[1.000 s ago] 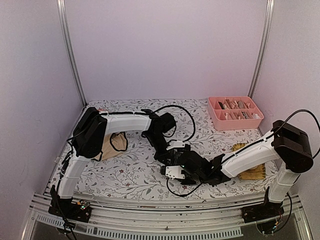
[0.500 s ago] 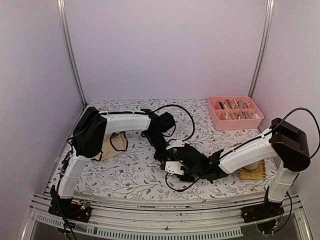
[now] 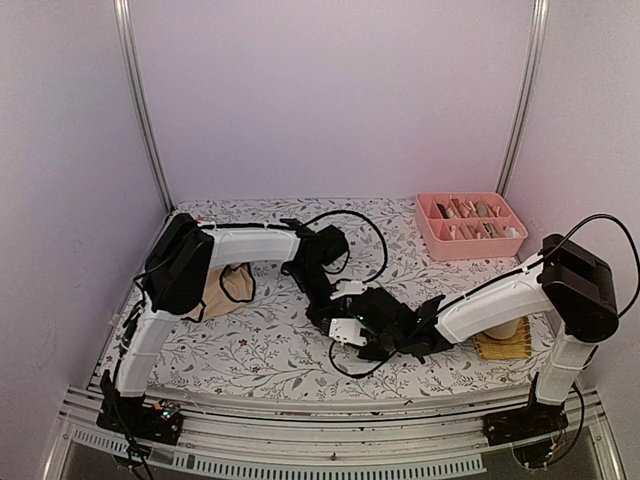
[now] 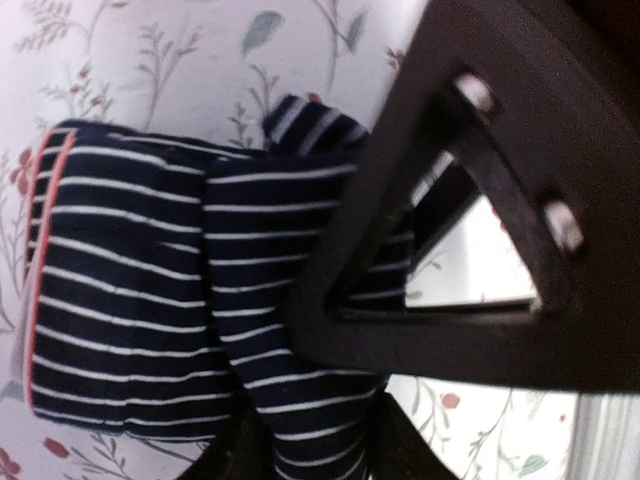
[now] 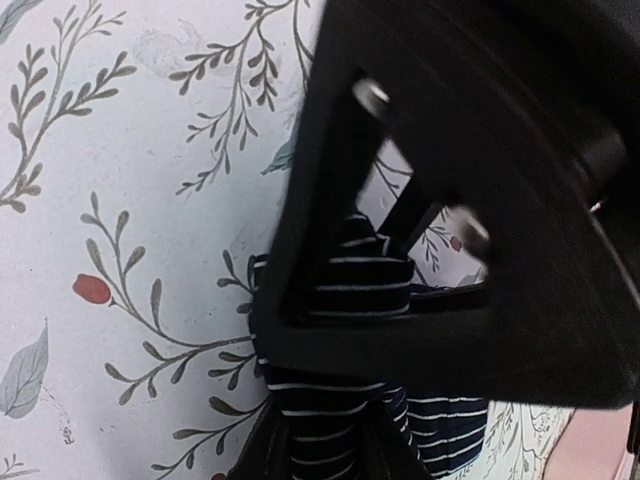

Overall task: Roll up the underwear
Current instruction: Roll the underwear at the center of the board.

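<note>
Navy underwear (image 4: 130,290) lies mid-table, part-rolled, w/ both arms meeting over it. Right gripper (image 5: 320,445) pinches the roll's end, prob. to keep it tight (an anchor); left gripper (image 4: 312,462) straddles cloth, grip can't be told. Beige underwear (image 3: 225,290) lies far left.

One brief (image 4: 130,300) lies centre table (image 3: 260,345), the other brief (image 3: 224,292) left.

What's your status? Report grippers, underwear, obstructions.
Right gripper pinching the striped underwear; left gripper on the same cloth, grip unclear. Bundle folded on the table. Beige underwear lying by the left arm; both grippers crowded together.
</note>
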Controlling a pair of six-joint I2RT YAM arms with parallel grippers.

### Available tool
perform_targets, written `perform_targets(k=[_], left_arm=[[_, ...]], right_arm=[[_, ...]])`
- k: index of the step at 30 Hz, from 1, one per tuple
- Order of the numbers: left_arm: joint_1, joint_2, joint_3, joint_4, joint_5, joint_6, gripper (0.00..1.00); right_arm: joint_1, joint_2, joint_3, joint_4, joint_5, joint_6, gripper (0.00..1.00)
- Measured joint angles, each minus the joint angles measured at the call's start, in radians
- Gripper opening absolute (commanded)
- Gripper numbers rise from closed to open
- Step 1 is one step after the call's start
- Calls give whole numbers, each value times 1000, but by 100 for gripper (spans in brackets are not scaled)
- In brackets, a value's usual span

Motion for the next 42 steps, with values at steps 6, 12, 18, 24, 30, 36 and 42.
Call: perform_targets(k=[6, 12, 18, 24, 30, 36, 42], left_arm=[[22, -69, -92, 49, -36, 0, 97], [100, -218, -260, 190, -108, -38, 99], [136, -470, -540, 436, -127, -44, 97], [124, -538, -692, 641, -133, -44, 92], [66, -540, -764, 782, -198, -25, 89], [-21, -540, -771, 861, -261, 4, 85], [-44, -542, -831, 912, -286, 29, 77]], right_arm=[[-23, -2, 14, -19, -58, 29, 14], [-70, -15, 32, -61, -168, 64, 14], [-156, -16, 79, -138, -348, 126, 14], [-259, 11, 140, -219, -573, 217, 13], [-349, 60, 188, -277, -808, 312, 14], [-389, 105, 198, -285, -999, 377, 13], [-378, 143, 182, -243, -1162, 422, 13]])
